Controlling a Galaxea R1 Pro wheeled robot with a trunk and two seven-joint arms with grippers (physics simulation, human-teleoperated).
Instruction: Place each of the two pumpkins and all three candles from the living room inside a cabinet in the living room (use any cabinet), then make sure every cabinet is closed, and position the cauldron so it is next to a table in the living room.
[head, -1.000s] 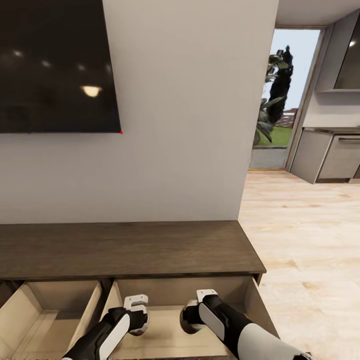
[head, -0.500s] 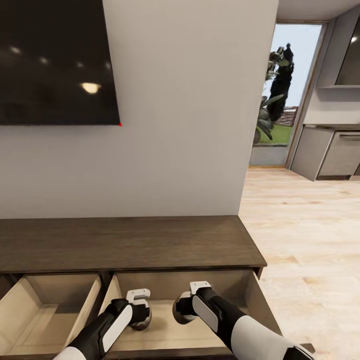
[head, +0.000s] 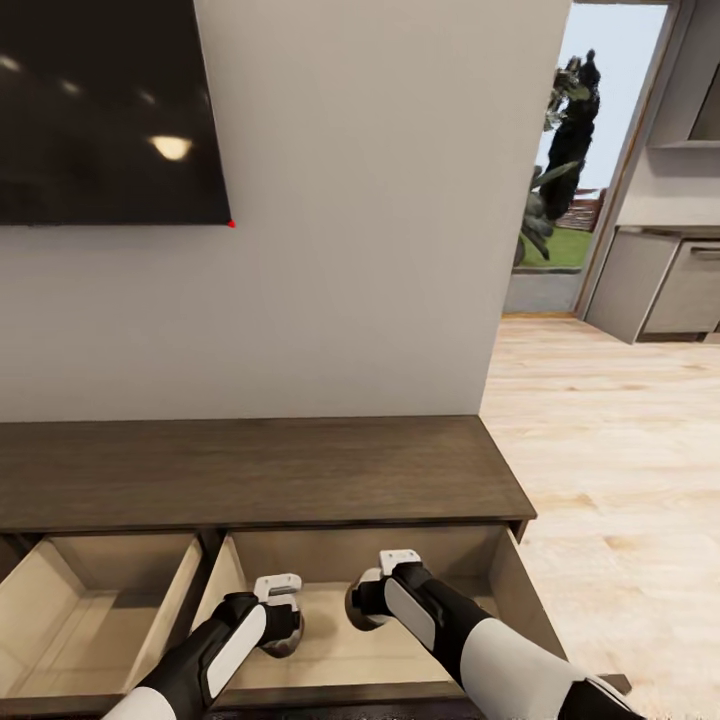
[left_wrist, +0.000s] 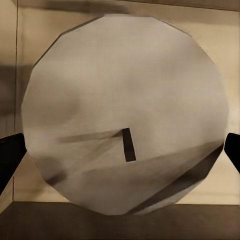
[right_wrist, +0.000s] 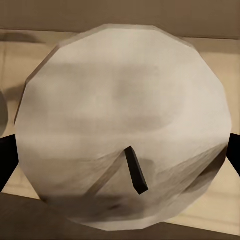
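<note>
A candle (left_wrist: 125, 115) in each pincer — over the cabinet (head: 250, 470) drawer.

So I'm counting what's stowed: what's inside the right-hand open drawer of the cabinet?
Both pincers reach into the right drawer, the left pincer and right pincer each around a candle. The arms hide part of the beige floor.

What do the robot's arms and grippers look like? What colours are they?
Both arms are smooth and rounded, with glossy white shells over black parts. The left arm and right arm each end in a black wrist with a small light-grey bracket on top. The left gripper and right gripper look dark, and their fingers show as plain black tips. No cables or markings are visible.
</note>
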